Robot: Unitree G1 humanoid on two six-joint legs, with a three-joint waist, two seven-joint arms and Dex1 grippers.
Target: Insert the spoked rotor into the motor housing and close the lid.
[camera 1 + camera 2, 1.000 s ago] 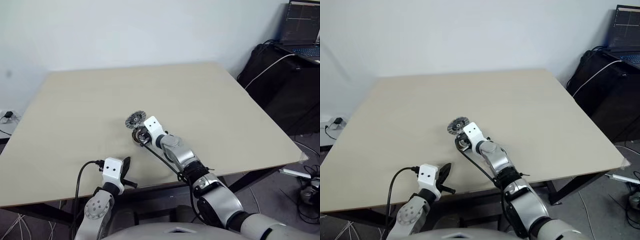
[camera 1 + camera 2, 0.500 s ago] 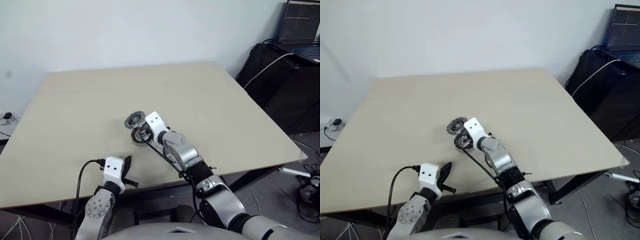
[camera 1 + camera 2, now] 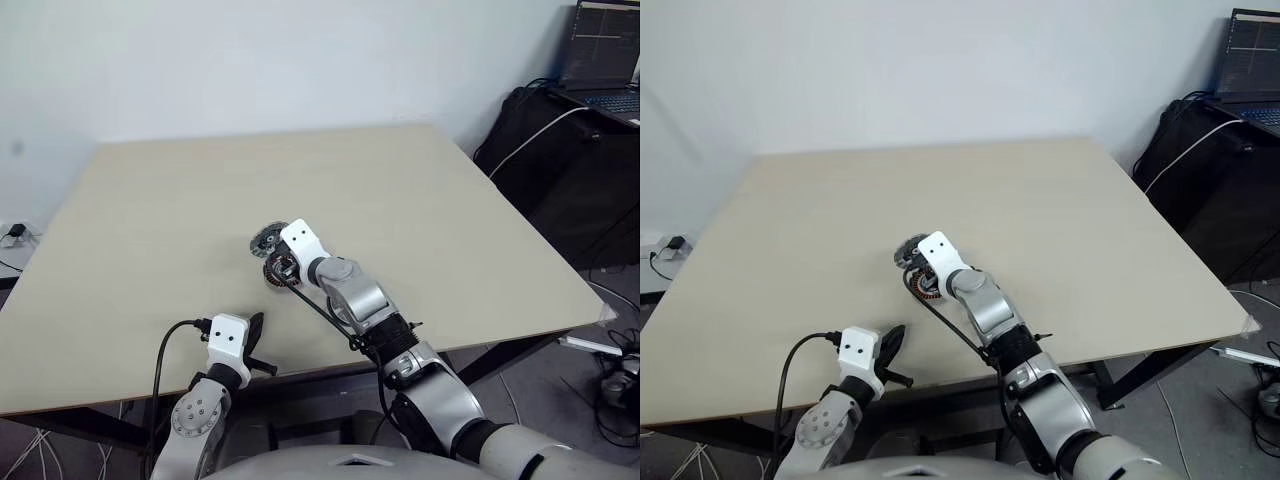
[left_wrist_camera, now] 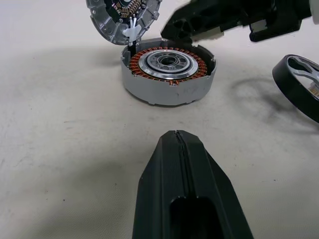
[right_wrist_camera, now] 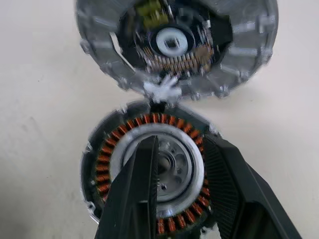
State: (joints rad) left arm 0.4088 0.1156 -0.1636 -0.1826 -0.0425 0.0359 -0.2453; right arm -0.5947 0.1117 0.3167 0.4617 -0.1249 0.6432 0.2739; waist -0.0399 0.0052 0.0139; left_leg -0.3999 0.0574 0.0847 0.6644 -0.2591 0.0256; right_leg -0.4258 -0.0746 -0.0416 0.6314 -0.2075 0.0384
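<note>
At the centre of the matte beige table (image 3: 150,200), the squat gray motor housing (image 4: 168,74) shows copper windings ringing a silvery core. Its ribbed lid (image 5: 174,45) lies open above it. The dark-rimmed spoked rotor (image 4: 301,84) (partly cropped) sits right. The right gripper (image 5: 182,164) hovers, jaws parted, empty; the left gripper (image 4: 177,137) is closed, empty.

one motor housing (image 4: 168,74), one lid (image 5: 174,45), one spoked rotor (image 4: 299,84) — one table (image 3: 450,220), one laptop (image 3: 600,60)

We see a pale wooden table (image 3: 420,200). On it sits the open motor housing (image 4: 168,74), its lid (image 4: 122,17) lying just beyond. The spoked rotor (image 4: 299,84) rests beside the housing.
</note>
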